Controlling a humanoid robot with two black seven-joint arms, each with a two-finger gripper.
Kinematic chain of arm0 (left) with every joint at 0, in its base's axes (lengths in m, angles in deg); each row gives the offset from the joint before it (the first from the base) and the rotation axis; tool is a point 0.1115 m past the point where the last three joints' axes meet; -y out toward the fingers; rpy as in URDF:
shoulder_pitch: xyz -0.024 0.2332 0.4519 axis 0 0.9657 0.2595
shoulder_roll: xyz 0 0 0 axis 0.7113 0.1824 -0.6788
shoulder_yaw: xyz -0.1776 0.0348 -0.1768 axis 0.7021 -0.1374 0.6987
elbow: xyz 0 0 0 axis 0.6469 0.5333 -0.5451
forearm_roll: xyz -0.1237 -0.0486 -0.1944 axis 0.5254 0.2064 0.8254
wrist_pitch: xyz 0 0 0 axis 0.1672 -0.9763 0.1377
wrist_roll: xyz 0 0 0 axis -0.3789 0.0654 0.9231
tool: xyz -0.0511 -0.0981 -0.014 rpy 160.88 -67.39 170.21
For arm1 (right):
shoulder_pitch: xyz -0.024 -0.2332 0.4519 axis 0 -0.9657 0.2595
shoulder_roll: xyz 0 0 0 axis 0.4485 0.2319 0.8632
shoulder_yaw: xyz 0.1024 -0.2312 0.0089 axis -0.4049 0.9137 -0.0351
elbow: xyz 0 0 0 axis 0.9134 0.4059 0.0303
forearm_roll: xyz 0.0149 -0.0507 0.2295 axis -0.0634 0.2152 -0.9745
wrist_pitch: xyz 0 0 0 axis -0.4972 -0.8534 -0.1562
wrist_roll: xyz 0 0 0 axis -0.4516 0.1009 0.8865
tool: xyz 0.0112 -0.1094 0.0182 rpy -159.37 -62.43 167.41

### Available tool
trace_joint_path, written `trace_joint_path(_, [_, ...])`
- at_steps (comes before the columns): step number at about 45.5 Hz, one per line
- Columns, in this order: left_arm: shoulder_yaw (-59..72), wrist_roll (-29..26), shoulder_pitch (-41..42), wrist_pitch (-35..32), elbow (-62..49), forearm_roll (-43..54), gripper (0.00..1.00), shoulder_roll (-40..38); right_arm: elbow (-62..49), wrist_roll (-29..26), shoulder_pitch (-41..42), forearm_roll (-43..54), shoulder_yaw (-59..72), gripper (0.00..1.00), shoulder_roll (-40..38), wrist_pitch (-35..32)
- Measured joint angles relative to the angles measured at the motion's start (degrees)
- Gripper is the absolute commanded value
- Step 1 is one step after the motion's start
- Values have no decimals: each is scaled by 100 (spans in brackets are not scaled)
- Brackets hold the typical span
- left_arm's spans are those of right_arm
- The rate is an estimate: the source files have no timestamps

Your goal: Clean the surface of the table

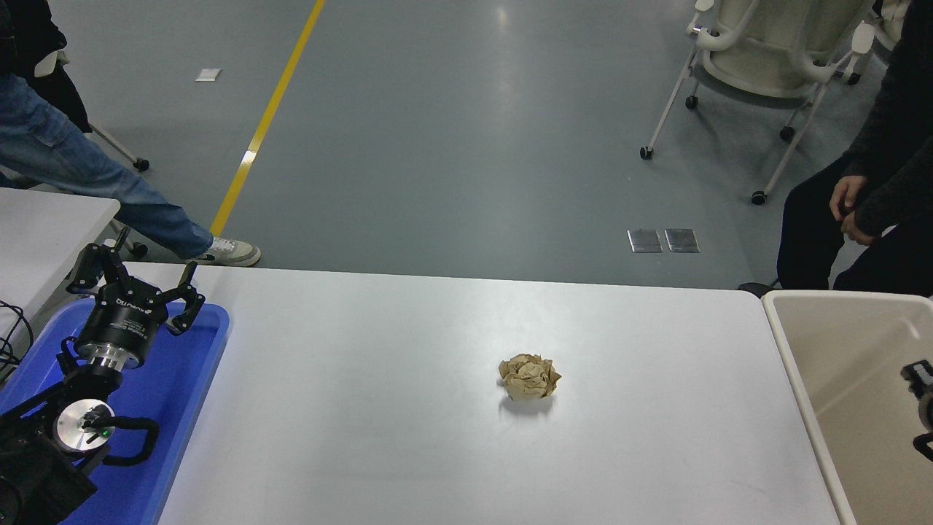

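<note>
The table surface (350, 394) is a wide plain white top. A crumpled brown paper ball (529, 376) lies on it right of centre. My right gripper (920, 407) shows only at the right edge, over the beige bin (791, 343), with its fingers apart and nothing between them. It is far right of the paper ball. My left gripper (137, 280) is parked at the lower left over the blue tray (191, 379), open and empty.
The beige bin stands against the table's right end. A smaller white table (44, 226) is at the left. A person in dark clothes (875, 182) is at the far right, another in jeans (87, 182) at the far left. Wheeled chairs (758, 51) stand behind.
</note>
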Motion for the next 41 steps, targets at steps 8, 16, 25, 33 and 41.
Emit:
trace_joint_path(8, [0, 0, 0, 0, -1, 0, 100, 0, 1007, 6, 60, -207, -96, 100, -743, -11])
trace_joint_path(16, [0, 0, 0, 0, 1, 0, 100, 0, 1816, 8, 98, -305, -403, 100, -1360, -32])
trace_joint_path(25, [0, 0, 0, 1, 0, 0, 100, 0, 2278, 10, 117, -347, -938, 100, -1747, -43])
trace_joint_path(33, [0, 0, 0, 2, 1, 0, 100, 0, 2511, 15, 117, -393, -1375, 100, -1884, -54])
trace_joint_path(41, [0, 0, 0, 4, 0, 0, 100, 0, 3063, 29, 103, -607, -1582, 100, -1956, -57])
